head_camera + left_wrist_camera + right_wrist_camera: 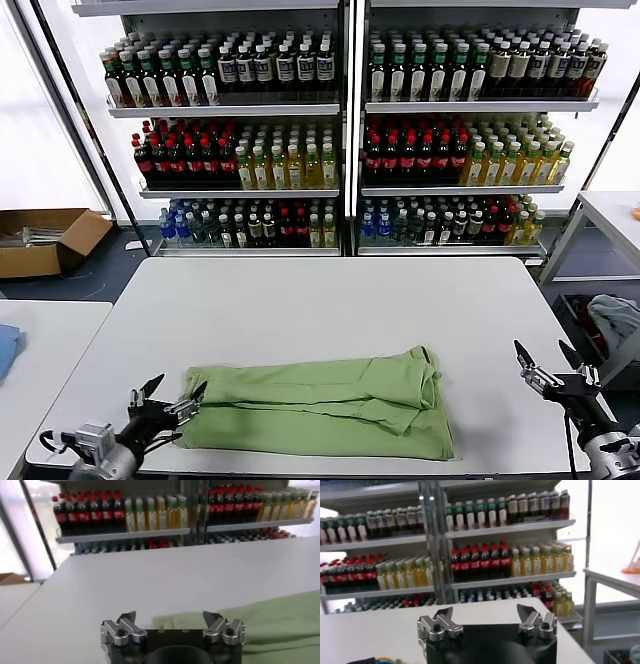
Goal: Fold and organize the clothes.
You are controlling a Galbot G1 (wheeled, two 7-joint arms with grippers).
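Green cotton, soft and limp — that is the polo shirt point(325, 405) as seen from the head camera, lying folded into a long flat band across the near part of the white table point(340, 300). One sleeve or flap lies turned over on top toward its right end, and the layers look loose rather than pressed. The left gripper point(170, 396) sits low at the shirt's left edge, fingers spread, one tip just at the cloth. The right gripper point(548, 364) hovers near the table's right corner, apart from the shirt, its fingers also spread with nothing in them. Behind stand shelves of bottles point(340, 140), and a cardboard box point(45, 240) sits on the floor to the left.

From the left wrist, the left gripper point(171, 617) shows both fingers wide apart and empty, with the green fabric point(270, 620) lying just past them on the tabletop.

From the right wrist, the right gripper point(487, 615) is likewise wide apart and empty, facing the shelves; no cloth shows here.

I would judge the shirt light and floppy, likely to sag and slide apart if lifted by one layer — so the hold should pinch all layers together at the short end, close to the corners.
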